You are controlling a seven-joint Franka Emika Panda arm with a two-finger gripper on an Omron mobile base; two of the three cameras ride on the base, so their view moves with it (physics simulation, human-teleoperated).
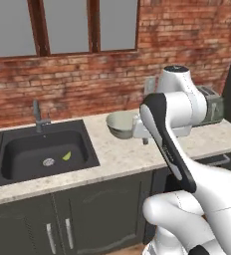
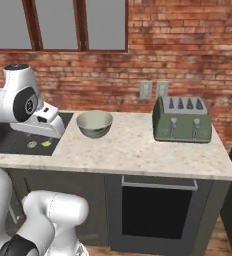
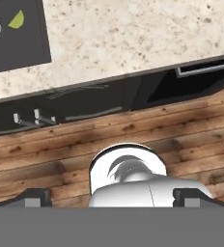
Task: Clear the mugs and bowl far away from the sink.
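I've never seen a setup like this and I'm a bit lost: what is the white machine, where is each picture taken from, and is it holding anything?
The white machine is a robot arm on a base that can drive, in a computer-drawn kitchen. Two pictures come from cameras on the base, behind the arm to its left and right. The third comes from a camera on its hand, looking down at the counter edge and wooden floor. On the counter stand a pale bowl and a green toaster. The dark sink has a small yellow-green thing lying in it. The gripper is open and holds nothing.
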